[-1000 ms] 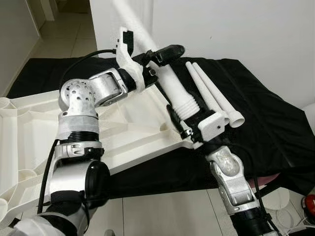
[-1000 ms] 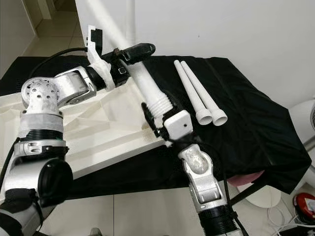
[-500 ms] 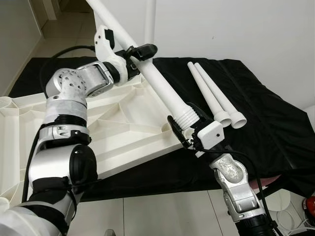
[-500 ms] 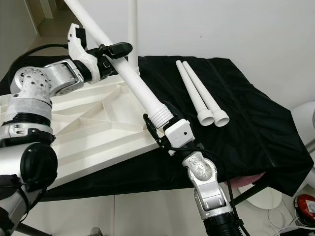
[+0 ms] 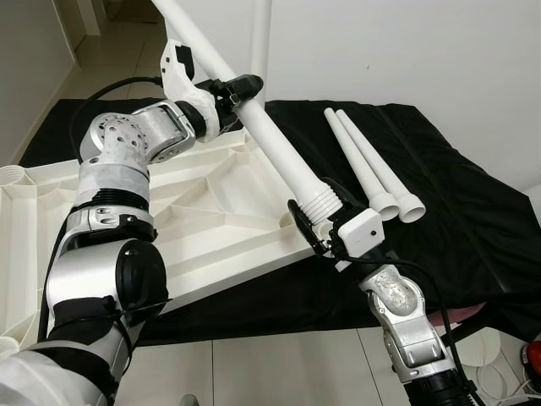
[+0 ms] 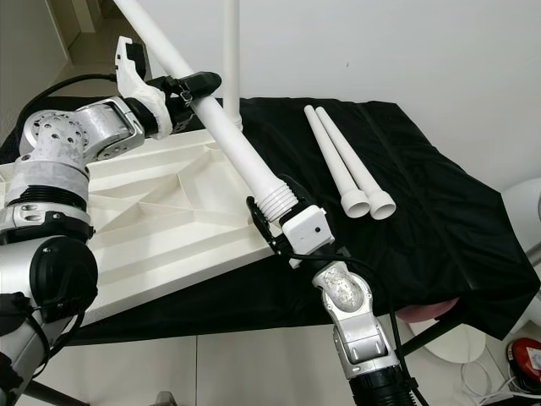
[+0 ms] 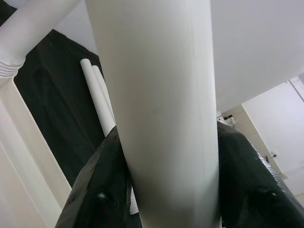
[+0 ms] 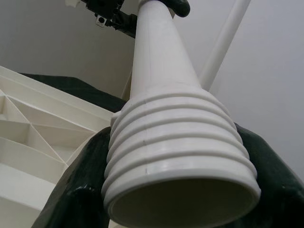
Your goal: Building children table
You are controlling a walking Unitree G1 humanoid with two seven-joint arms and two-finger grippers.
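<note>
Here, everything turns on how the table leg [image 5: 275,144] lies relative to the tabletop [image 5: 211,228], so read the scene against that upturned white panel. Your left hand [image 5: 230,91] sits over the tabletop's far edge, its black fingers closed round the plain upper shaft of the leg. From there the leg's long axis slants down and towards you, crossing the tabletop's right-hand side. Its ribbed, threaded end [image 5: 319,201] hangs just above the tabletop's near right corner. Your right hand [image 5: 314,227] is clamped on that threaded end, so it is the hand nearer the corner where the leg probably has to seat.

As I judge it, the leg is tilted well off the upright. You will likely need to swing the top back over the corner so the axis stands square to the tabletop before you screw it in. The left hand steers the angle; the right hand places the thread.

In the tabletop's far right corner, another white leg [image 5: 259,34] already stands upright. To the right of the tabletop, two spare legs [image 5: 372,169] lie side by side on the black-draped surface [image 5: 473,220], open ends towards you.
</note>
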